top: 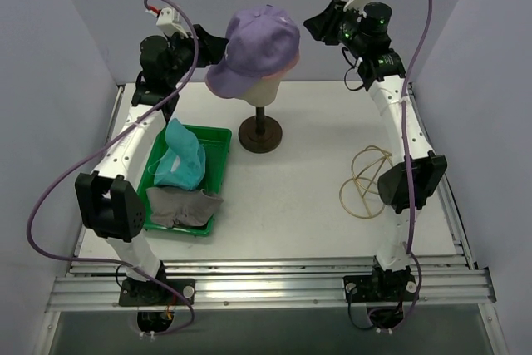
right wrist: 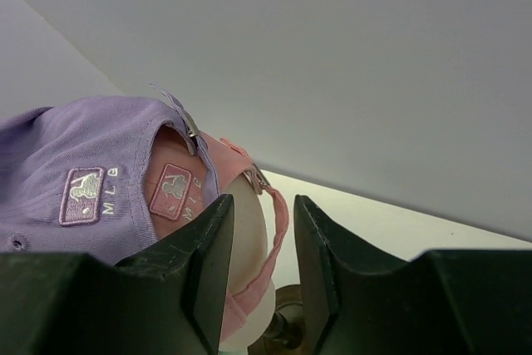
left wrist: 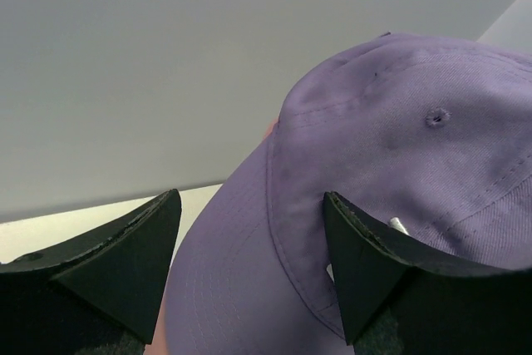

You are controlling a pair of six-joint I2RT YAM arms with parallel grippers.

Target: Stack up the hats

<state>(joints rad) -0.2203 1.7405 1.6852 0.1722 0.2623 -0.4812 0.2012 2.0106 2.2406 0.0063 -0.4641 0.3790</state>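
A lavender cap (top: pixel 259 43) sits on top of a pink cap (top: pixel 287 62), both on the cream mannequin head (top: pixel 264 86). My left gripper (top: pixel 218 46) is open at the lavender cap's brim (left wrist: pixel 224 263), which lies between the spread fingers without being clamped. My right gripper (top: pixel 320 27) is part open just to the right of the caps. In the right wrist view, the pink cap's back strap (right wrist: pixel 270 239) and the lavender cap (right wrist: pixel 58 147) show past its fingers. A teal bucket hat (top: pixel 179 160) and a grey bucket hat (top: pixel 184 205) lie in the green tray (top: pixel 223 151).
The mannequin head stands on a dark round base (top: pixel 260 133) mid-table. Thin tan loops (top: pixel 366 180) lie on the table by the right arm. Grey walls enclose the table on the left, back and right.
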